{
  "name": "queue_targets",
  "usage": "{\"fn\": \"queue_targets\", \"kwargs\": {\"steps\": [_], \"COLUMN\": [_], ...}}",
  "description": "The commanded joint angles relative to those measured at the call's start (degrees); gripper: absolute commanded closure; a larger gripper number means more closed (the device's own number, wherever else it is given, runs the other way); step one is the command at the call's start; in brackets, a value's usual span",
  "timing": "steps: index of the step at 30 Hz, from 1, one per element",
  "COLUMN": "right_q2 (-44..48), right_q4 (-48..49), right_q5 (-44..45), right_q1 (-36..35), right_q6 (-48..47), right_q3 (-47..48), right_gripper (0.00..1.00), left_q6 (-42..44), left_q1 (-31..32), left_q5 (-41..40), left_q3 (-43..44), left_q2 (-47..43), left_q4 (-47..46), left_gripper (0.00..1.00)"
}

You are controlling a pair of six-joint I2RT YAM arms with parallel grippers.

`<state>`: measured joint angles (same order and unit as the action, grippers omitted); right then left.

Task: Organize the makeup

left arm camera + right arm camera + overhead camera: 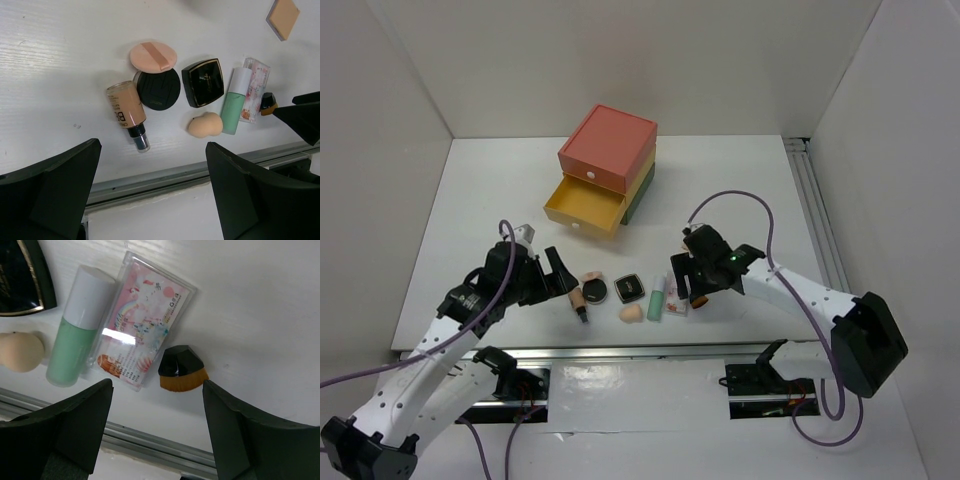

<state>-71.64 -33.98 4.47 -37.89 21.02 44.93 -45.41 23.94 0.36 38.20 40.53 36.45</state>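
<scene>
While left jaws and right jaws both gape empty, the stubby black-handled orange brush point(181, 369) lies between the right jaws. Lining up a pick, I reckon; next: lower, pinch.

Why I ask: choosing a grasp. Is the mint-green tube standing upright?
No, the mint-green tube lies flat on the table, beside the pink sachet.
</scene>
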Motion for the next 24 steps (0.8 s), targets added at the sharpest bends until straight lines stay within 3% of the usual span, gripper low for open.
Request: {"fn": "queue_targets", "kwargs": {"steps": [1, 12, 24], "right_q2": [-1.48, -8.16, -12.64], "right_q4": [0.67, -2.59, 0.05], "right_q5": [2.47, 10.99, 11.17], "right_q1": [-1.39, -1.93, -1.93], "right_q6": [4.20, 9.56, 8.96], "right_q3": [-0.63, -1.34, -1.86], "right_gripper": [0.21, 0.24, 0.28], "left_q6": [-0.03, 0.58, 1.11], "left_q1": [0.23, 0.23, 0.23], "left_q5": [1.05, 0.43, -0.62], "left_q3": [1.62, 2.15, 2.67], "left_q2": [0.51, 2.18, 2.18], "left_q4": [-0.94, -1.47, -0.94], "left_gripper": [0.00, 0.00, 0.00]}}
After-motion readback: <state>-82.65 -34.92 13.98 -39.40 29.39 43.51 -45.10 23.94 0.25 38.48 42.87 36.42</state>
